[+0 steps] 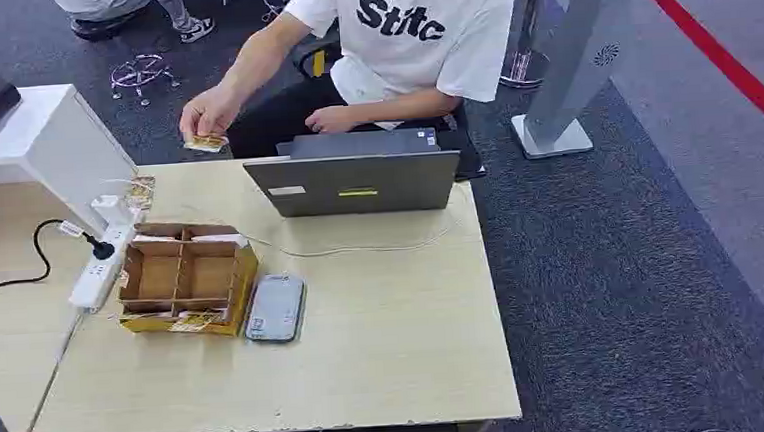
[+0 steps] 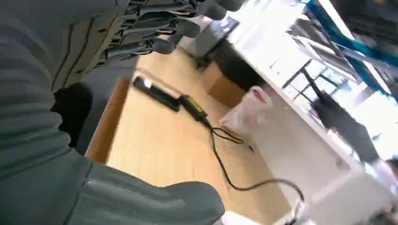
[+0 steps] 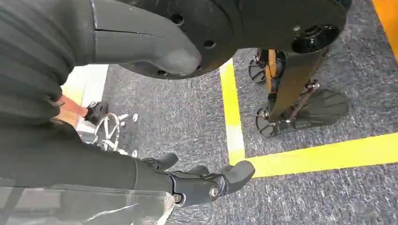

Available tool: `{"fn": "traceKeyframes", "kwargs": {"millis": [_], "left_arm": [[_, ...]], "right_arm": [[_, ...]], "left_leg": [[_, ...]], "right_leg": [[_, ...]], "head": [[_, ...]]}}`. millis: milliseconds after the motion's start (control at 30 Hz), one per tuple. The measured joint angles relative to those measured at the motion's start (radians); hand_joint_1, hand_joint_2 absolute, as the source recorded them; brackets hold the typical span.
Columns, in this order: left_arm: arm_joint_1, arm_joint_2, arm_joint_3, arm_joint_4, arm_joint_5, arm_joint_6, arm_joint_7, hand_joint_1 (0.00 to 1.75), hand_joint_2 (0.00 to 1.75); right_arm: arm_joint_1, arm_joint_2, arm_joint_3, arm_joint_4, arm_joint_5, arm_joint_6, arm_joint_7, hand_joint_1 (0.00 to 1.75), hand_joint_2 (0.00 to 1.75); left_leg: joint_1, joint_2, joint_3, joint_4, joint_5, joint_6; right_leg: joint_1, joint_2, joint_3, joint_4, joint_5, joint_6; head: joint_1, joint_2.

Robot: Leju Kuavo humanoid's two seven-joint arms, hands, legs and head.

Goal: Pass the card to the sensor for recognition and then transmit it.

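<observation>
A person seated behind the table holds a small yellowish card in one hand, above the table's far left edge. The sensor, a flat grey device, lies on the wooden table beside a divided cardboard box. My left hand is raised higher than the wooden tabletop, by its near edge, its fingers and thumb apart with nothing between them. My right hand hangs over grey carpet, thumb and dark fingers apart, and holds nothing.
An open grey laptop stands at the table's far side before the person. A white power strip and a white cabinet sit at the left. A grey stand rises at the back right. Yellow tape marks the floor.
</observation>
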Motion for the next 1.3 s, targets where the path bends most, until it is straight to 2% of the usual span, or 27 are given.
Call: {"fn": "traceKeyframes", "kwargs": {"millis": [100,133,200,267,333,400,500,600,700,833,967,1000,1300], "left_arm": [[-0.013,0.005,-0.100,-0.058,-0.341,0.027,0.049,0.00,1.75],[-0.018,0.007,-0.137,-0.074,-0.404,0.032,0.066,0.00,1.75],[-0.026,0.011,-0.187,-0.098,-0.448,0.039,0.085,0.00,1.75],[-0.032,0.028,-0.241,-0.113,-0.584,0.081,0.132,0.00,1.75],[-0.044,0.057,-0.321,-0.113,-0.765,0.127,0.201,0.00,1.75],[-0.073,0.097,-0.397,-0.103,-0.889,0.158,0.274,0.00,1.75],[-0.140,0.176,-0.503,-0.033,-1.057,0.192,0.384,0.00,1.75],[-0.198,0.250,-0.602,0.069,-1.080,0.219,0.472,0.00,1.75],[-0.238,0.302,-0.673,0.145,-1.081,0.249,0.493,0.00,1.75],[-0.261,0.335,-0.729,0.191,-1.081,0.264,0.507,0.00,1.75],[-0.270,0.347,-0.752,0.207,-1.081,0.264,0.513,0.02,1.75],[-0.272,0.349,-0.754,0.209,-1.081,0.264,0.513,1.75,1.75],[-0.275,0.348,-0.756,0.212,-1.080,0.267,0.508,1.75,1.75]], "right_arm": [[0.000,-0.002,0.000,0.000,0.024,0.021,0.002,0.00,1.75],[-0.001,-0.003,0.000,0.000,0.026,0.026,0.002,0.00,1.75],[-0.001,-0.005,0.000,0.000,0.034,0.030,0.002,0.00,1.75],[-0.001,-0.007,0.001,0.000,0.052,0.041,-0.001,0.00,1.75],[-0.004,-0.011,0.003,0.000,0.070,0.055,-0.005,0.00,1.75],[-0.008,-0.015,0.006,0.000,0.087,0.069,-0.005,0.00,1.75],[-0.010,-0.021,0.014,0.000,0.108,0.083,-0.004,0.00,1.75],[-0.013,-0.025,0.024,0.000,0.119,0.085,-0.004,0.00,1.75],[-0.013,-0.030,0.030,0.000,0.127,0.086,-0.001,0.00,1.75],[-0.014,-0.031,0.034,0.000,0.132,0.084,0.002,0.00,1.75],[-0.014,-0.031,0.034,0.000,0.134,0.084,0.005,0.00,1.75],[-0.014,-0.031,0.034,0.000,0.134,0.084,0.005,0.00,1.75],[-0.014,-0.032,0.035,0.001,0.139,0.083,0.005,0.00,1.75]], "left_leg": [[0.000,0.000,0.000,0.000,0.001,-0.001],[0.000,0.000,0.000,0.000,0.001,-0.001],[0.000,0.001,0.000,0.000,0.001,-0.001],[0.000,0.001,0.001,0.001,0.001,-0.001],[0.000,0.000,0.000,0.001,0.001,-0.001],[0.000,0.000,0.000,0.001,0.001,-0.001],[0.000,0.000,0.000,0.001,0.002,-0.003],[0.001,0.000,0.000,0.001,0.003,-0.004],[0.001,0.001,0.000,0.001,0.003,-0.004],[0.000,0.001,-0.001,0.001,0.003,-0.004],[0.000,0.001,-0.002,0.001,0.003,-0.004],[0.000,0.001,-0.002,0.001,0.003,-0.004],[0.001,0.001,-0.002,0.001,0.003,-0.004]], "right_leg": [[0.000,0.000,0.000,0.000,0.001,0.000],[0.000,0.000,0.000,0.000,0.001,-0.001],[0.000,0.001,0.000,0.000,0.001,-0.001],[0.000,0.001,0.000,0.000,0.001,-0.001],[0.000,0.000,-0.001,0.000,0.001,-0.001],[0.000,0.000,-0.001,0.000,0.001,-0.001],[0.000,0.000,-0.001,0.000,0.002,-0.001],[0.000,0.001,-0.001,0.001,0.003,-0.003],[0.000,0.001,-0.002,0.001,0.003,-0.003],[0.000,0.001,-0.002,0.001,0.003,-0.003],[0.000,0.002,-0.003,0.001,0.003,-0.003],[0.000,0.002,-0.003,0.001,0.003,-0.003],[0.000,0.002,-0.003,0.001,0.003,-0.003]], "head": [[0.000,0.000],[0.000,0.000],[0.000,0.000],[0.000,0.000],[0.000,0.000],[0.000,0.000],[0.000,0.000],[0.000,0.000],[0.000,0.000],[0.000,0.000],[0.000,0.000],[0.000,0.000],[0.000,0.000]]}}
